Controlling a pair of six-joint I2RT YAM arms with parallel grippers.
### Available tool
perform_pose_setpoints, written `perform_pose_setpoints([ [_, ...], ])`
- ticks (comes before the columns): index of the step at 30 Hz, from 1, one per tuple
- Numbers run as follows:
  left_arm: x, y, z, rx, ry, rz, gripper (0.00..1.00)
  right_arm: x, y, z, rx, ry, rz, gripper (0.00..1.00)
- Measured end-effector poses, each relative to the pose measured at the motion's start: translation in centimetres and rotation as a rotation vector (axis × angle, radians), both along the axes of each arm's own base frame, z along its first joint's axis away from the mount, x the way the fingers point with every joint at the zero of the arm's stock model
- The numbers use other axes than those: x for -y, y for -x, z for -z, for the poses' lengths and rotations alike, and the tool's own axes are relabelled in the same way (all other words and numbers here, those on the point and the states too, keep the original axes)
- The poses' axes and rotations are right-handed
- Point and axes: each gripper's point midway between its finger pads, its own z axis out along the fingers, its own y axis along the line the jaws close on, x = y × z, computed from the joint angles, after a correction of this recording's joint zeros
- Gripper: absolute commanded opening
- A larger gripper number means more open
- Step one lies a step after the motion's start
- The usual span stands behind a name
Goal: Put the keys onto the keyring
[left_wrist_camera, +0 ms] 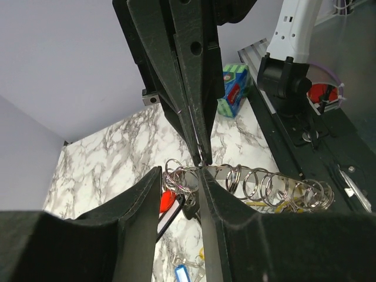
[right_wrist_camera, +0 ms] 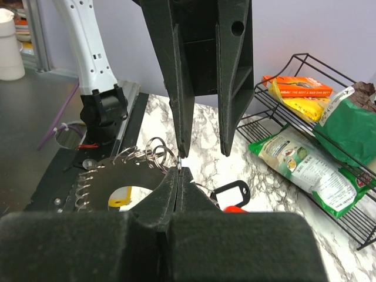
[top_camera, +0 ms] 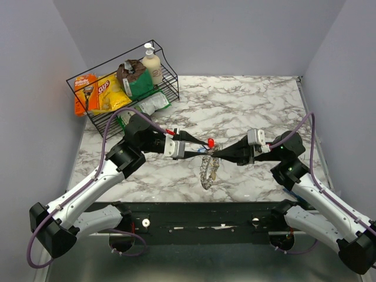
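Right gripper (right_wrist_camera: pixel 178 171) is sitting closest to its wrist cam, jaws clamped fully together, pinching the keyring (left_wrist_camera: pixel 178 175) mid-table with the chain (top_camera: pixel 207 171) trailing toward 6 o'clock. Left gripper (right_wrist_camera: pixel 204 154) is pointing in from 9 o'clock, fingers roughly a quarter spread and gripping nothing I can make out; a red-tagged key (left_wrist_camera: pixel 167 202) is showing right by them. Honestly I'm worrying that thin wire is going to twist or slip out of the pinch if the left one shoves sideways. Both arms are stretching well above the table, forearms nearly level, tips almost meeting.
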Motion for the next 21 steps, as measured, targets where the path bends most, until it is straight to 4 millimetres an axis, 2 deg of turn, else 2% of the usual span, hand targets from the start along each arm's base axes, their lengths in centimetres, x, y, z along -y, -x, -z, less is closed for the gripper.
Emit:
perform_pose_setpoints([
  [9,-0.3,0.4,0.4,-0.005,-0.016,0.009,0.42,0.0,0.0,-0.1,0.005,-0.004,0.001,0.0],
  [21,0.4,-0.1,1.4,-0.055,-0.042,0.027,0.3,-0.2,-0.3,0.0,-0.001,-0.004,-0.001,0.0],
])
